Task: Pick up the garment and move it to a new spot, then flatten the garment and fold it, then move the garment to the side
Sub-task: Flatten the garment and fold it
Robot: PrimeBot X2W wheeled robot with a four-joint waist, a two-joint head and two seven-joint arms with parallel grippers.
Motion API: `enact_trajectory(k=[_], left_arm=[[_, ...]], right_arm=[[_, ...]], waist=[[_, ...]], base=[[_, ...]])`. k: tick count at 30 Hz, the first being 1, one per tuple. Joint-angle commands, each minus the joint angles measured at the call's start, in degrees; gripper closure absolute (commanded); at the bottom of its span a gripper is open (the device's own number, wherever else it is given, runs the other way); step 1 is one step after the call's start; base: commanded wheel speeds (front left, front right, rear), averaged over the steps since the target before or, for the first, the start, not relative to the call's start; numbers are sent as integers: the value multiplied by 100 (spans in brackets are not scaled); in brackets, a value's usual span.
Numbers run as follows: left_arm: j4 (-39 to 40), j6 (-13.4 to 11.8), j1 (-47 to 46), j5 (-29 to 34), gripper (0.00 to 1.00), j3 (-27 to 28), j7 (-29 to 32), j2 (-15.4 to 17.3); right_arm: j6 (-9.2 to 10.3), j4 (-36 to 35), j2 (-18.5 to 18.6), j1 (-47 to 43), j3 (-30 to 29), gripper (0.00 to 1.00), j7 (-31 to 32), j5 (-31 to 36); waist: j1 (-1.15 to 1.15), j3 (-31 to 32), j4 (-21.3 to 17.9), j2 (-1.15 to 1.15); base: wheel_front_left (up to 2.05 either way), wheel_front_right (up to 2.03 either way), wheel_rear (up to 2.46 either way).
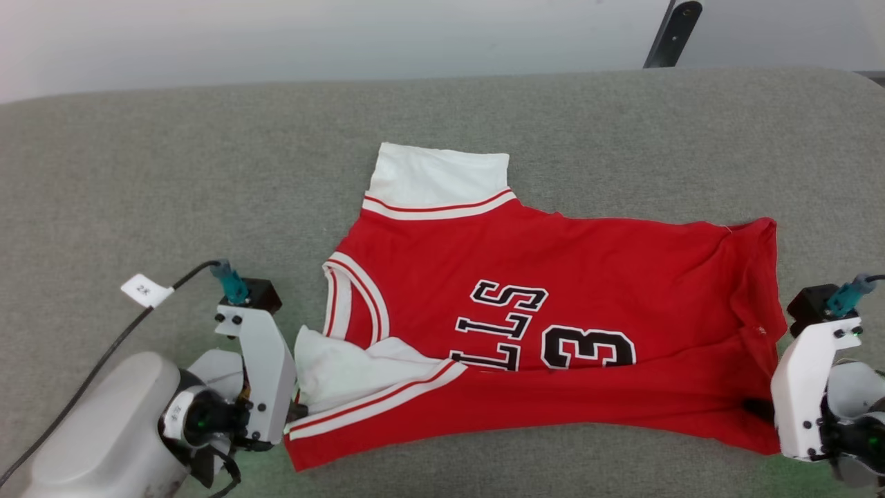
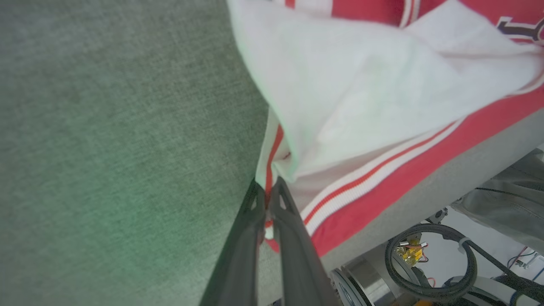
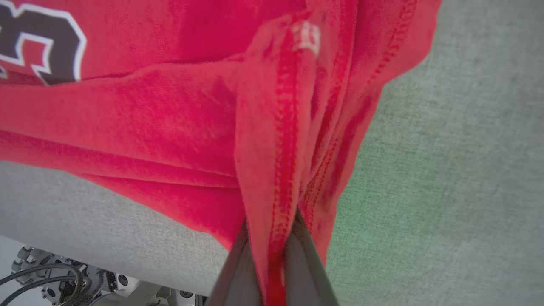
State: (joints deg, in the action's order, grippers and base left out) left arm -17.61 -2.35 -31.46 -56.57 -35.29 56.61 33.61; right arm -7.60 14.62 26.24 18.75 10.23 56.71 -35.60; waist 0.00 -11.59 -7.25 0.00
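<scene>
The garment [image 1: 553, 277], a red jersey with white sleeves and black lettering, lies spread sideways on the grey table, its near edge folded over the lettering. My left gripper [image 1: 299, 412] is at its lower left corner, shut on the striped sleeve trim [image 2: 268, 187]. At the lower right, my right gripper [image 1: 757, 409] is shut on the red hem [image 3: 278, 204]. In the left wrist view the fingers [image 2: 293, 238] pinch the trim of the garment [image 2: 382, 106]. The right wrist view has red cloth of the garment [image 3: 170, 119] bunched between the fingers [image 3: 306, 263].
The grey cloth-covered table [image 1: 173, 173] stretches wide to the left and behind the garment. Its near edge [image 2: 425, 187] lies just beside both grippers. A dark bracket [image 1: 674, 31] stands beyond the far edge. A black cable with a white tag [image 1: 145, 290] runs along my left arm.
</scene>
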Motion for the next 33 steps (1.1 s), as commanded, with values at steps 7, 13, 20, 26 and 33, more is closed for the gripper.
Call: enact_trajectory(k=[7,13,20,26,33], left_arm=[[-605,127,-98,2,100,-113,-99,-270],[-810,268,-317,20,0,-53,-255,-305],[-758,334,-356,15,0,25,-429,-256],[-626,357,-315,47,0,112,-665,-181],[-500,474,-360,202,0,144,-1141,-209]], right_arm=[[19,445,-156,182,145,100,-128,152],[18,700,-127,259,254,87,-275,163],[18,848,1,200,321,0,-528,206],[16,984,36,127,292,0,-749,214],[16,889,86,2,186,0,-1198,275]], waist=[[0,6,-44,0],[0,185,43,0],[0,370,186,0],[0,510,337,0],[0,628,459,0]], base=[[0,0,0],[0,0,0],[0,0,0],[0,0,0],[0,0,0]])
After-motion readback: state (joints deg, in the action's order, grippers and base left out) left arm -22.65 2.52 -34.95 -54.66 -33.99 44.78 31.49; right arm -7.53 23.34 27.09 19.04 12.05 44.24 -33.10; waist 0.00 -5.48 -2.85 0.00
